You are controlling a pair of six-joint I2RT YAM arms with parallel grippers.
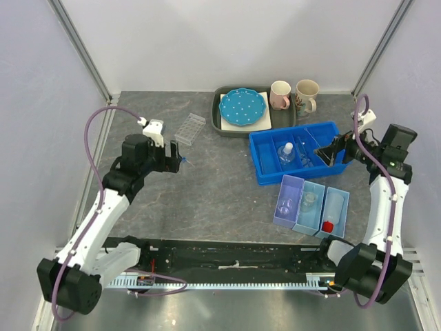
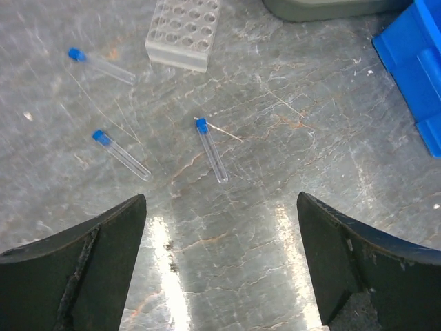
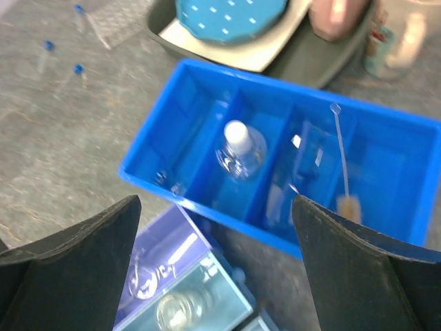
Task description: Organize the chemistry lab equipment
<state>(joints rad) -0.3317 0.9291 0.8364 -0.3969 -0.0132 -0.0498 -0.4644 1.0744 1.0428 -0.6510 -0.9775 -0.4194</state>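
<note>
Top external first: the left gripper (image 1: 176, 157) hangs over the grey table (image 1: 220, 200) at about nine o'clock. The right gripper (image 1: 332, 150) is out at three o'clock, above the blue divided tray (image 1: 296, 178).

Over to the left wrist: jaws spread wide, nothing between them. Beneath lie three blue-capped tubes (image 2: 210, 148), flat on the tabletop and apart from one another. The clear test-tube rack (image 2: 182, 31) sits at twelve o'clock from them.

Right wrist now: that claw gapes just as wide and holds nothing as it looks down into the tray. A white-capped flask (image 3: 241, 148) stands in the second compartment from the left. A thin-handled brush (image 3: 342, 165) lies at three o'clock of it.

Back on the top view, at five o'clock, three small pale bins (image 1: 310, 224) stand side by side, touching. There's a round flask (image 1: 284, 205) in the lavender one and a red-capped bottle (image 1: 329, 219) lying in the rightmost.

Up at twelve o'clock a blue dotted plate (image 1: 242, 107) rests in a dark tray (image 1: 219, 124), with two mugs (image 1: 280, 94) just beside it. The print on the mugs is too blurred to read.
</note>
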